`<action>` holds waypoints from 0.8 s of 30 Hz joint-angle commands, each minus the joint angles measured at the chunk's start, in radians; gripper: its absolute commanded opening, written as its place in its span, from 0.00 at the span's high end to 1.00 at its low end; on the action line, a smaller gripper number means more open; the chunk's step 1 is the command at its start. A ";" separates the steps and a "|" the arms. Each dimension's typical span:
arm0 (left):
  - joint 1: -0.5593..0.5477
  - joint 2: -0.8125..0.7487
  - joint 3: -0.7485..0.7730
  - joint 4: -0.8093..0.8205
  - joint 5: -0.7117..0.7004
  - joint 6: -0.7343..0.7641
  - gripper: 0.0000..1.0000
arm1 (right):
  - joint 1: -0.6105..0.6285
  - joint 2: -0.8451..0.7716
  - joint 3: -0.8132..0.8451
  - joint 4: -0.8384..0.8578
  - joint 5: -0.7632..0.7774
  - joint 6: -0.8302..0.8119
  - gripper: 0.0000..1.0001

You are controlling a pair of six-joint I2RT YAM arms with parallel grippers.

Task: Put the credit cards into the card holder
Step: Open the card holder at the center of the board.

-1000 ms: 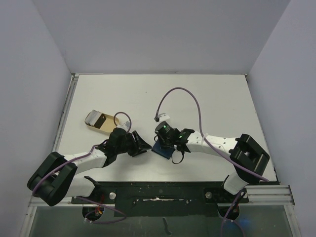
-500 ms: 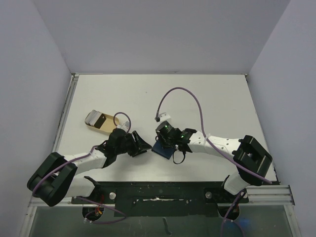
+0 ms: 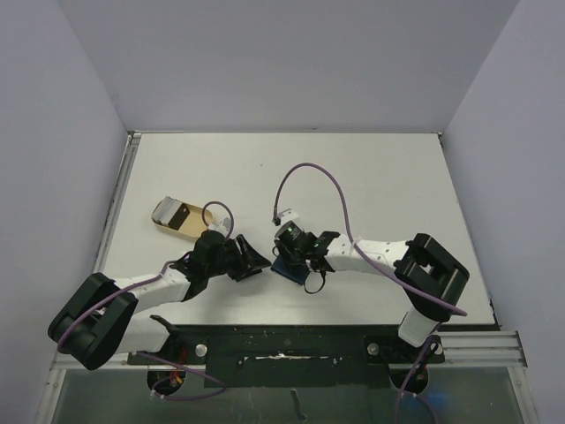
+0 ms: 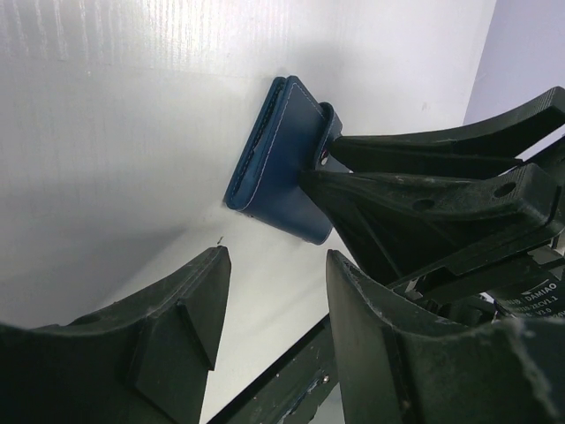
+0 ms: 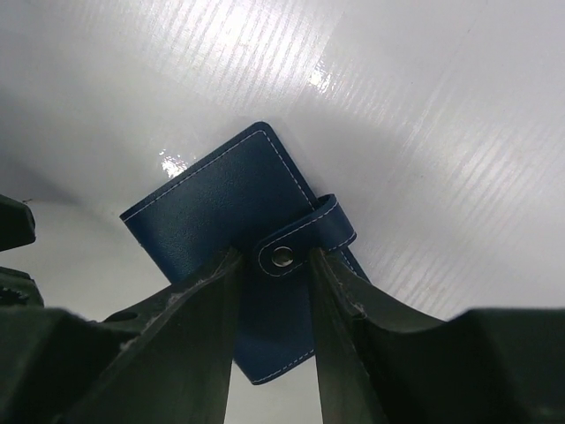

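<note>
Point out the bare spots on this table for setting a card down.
Free: the whole far strip of the table beyond the purple cable, and the patch between the beige tray and that cable. Crowded: near centre, where the left gripper and right gripper meet at the card holder.

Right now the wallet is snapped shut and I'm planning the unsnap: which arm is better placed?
Likely right: the right gripper straddles the snap tab on the card holder, jaws apart. The left gripper hangs open and empty beside the holder's edge, off the tab.
</note>
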 commanded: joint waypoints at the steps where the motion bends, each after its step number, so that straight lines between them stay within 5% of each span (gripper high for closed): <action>1: -0.003 -0.023 0.008 0.036 -0.007 -0.001 0.53 | -0.002 0.024 0.021 0.020 0.014 -0.025 0.64; 6: -0.003 -0.024 0.006 0.033 -0.008 0.000 0.53 | 0.001 0.033 0.018 0.014 0.030 -0.039 0.74; 13: -0.004 -0.021 0.009 0.040 -0.008 0.008 0.53 | 0.008 0.027 0.039 0.001 0.055 -0.056 1.00; 24: -0.002 -0.023 0.008 0.030 -0.011 0.014 0.53 | -0.009 -0.014 0.031 0.045 -0.008 0.007 1.00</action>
